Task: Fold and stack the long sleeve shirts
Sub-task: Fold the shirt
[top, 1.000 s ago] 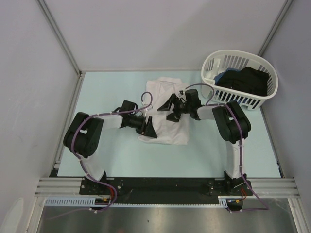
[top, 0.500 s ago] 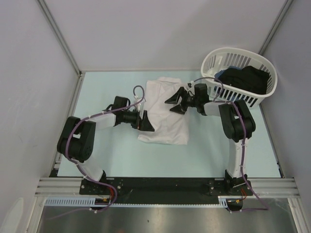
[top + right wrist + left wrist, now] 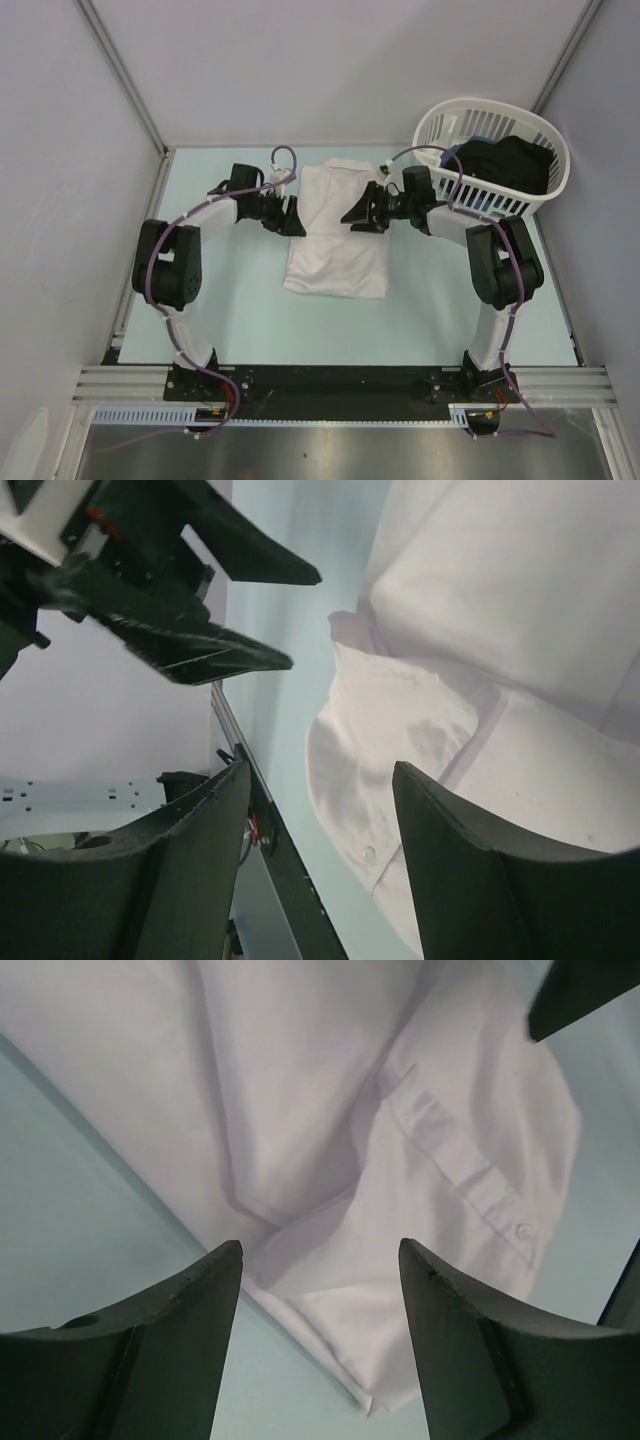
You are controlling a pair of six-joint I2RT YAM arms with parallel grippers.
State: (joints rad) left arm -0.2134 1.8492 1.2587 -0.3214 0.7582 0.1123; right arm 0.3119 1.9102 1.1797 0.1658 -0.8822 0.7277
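A white long sleeve shirt [image 3: 338, 230] lies partly folded on the pale table, collar end at the far side. My left gripper [image 3: 294, 215] is open and empty, at the shirt's left edge about halfway along it. My right gripper [image 3: 358, 213] is open and empty, over the shirt's right side near its middle. In the left wrist view the shirt [image 3: 400, 1140] shows a buttoned cuff and a folded corner between my jaws. In the right wrist view the shirt [image 3: 500, 640] fills the right side, with the left gripper [image 3: 260, 620] at the upper left.
A white slatted basket [image 3: 560, 165] stands at the back right with dark clothes [image 3: 505, 165] in it, close behind my right arm. Grey walls enclose the table on three sides. A metal rail runs along the near edge.
The left gripper has moved away from me along the shirt, from its near end to its middle. The left gripper is still at the shirt's left edge. The shirt lies flatter.
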